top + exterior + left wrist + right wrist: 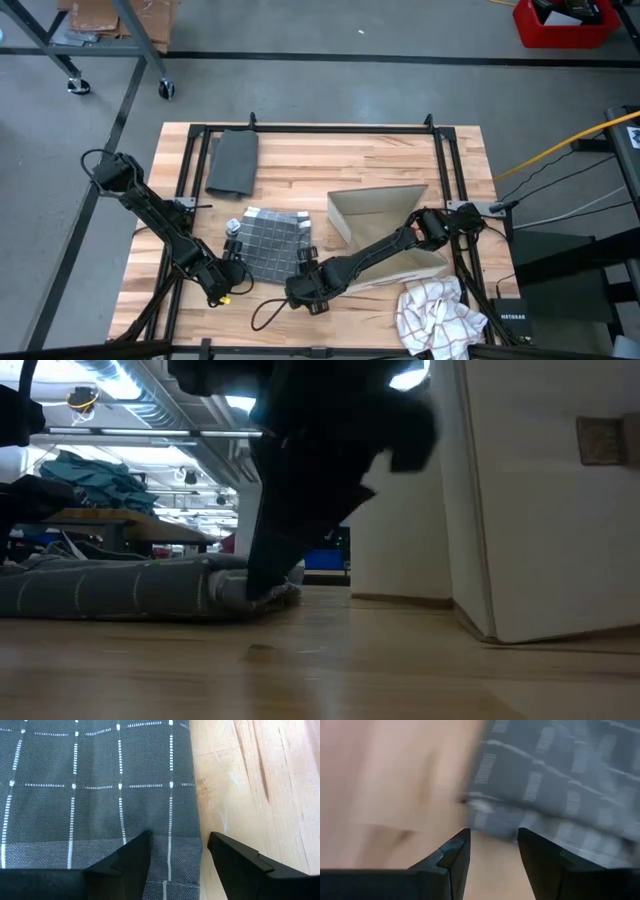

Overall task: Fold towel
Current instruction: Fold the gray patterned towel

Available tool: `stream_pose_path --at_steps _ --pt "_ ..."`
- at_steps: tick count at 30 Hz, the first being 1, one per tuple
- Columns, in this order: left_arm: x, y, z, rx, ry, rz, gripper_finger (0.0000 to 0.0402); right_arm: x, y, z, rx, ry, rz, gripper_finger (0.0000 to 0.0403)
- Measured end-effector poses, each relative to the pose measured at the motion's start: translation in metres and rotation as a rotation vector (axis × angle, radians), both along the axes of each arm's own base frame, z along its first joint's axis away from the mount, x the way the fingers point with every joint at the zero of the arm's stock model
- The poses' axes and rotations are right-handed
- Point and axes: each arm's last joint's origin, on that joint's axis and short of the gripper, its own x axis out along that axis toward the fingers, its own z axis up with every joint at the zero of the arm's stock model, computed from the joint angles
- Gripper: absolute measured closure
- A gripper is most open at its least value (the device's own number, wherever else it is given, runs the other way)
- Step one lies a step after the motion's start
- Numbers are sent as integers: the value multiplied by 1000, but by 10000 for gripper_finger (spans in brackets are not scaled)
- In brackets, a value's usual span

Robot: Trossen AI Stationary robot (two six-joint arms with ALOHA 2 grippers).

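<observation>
A grey towel with a white check [272,243] lies folded flat on the wooden table, near its near edge; it also shows in the low view [110,590]. My left gripper [232,278] is open at the towel's near-left corner, and in its wrist view the left gripper [180,836] straddles the towel's side edge [192,795]. My right gripper [303,283] is open at the near-right corner. In the right wrist view the gripper [493,831] sits just short of the blurred towel corner [480,810]. My left gripper comes slanting down at the towel's near-left corner, one finger [132,855] over the hem [170,860] and the other over bare wood. Whether that finger touches the cloth, I cannot tell.
A second, dark grey folded towel [233,162] lies toward the far-left of the table. A beige cardboard box [385,215] stands right of the checked towel, under my right arm. A crumpled white checked cloth [437,315] sits at the near-right corner. A black frame [340,128] rims the table.
</observation>
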Motion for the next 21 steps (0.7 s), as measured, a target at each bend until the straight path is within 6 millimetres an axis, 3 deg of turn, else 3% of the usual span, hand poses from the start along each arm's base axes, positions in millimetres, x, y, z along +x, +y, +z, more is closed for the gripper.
stream_pose_path --at_steps 3,8,13,16,21 --pt "0 0 0 1 -1 0 204 8 2 23 -52 -76 -41 233" --pt "0 0 0 3 -3 2 204 21 4 81 -3 -270 -71 233" --pt "0 0 0 4 -4 2 204 28 3 105 6 -422 -121 233" --pt "0 0 0 6 -4 2 204 36 7 104 113 -460 -82 233" --pt "0 0 0 5 -3 6 204 51 15 56 176 -391 -57 233"
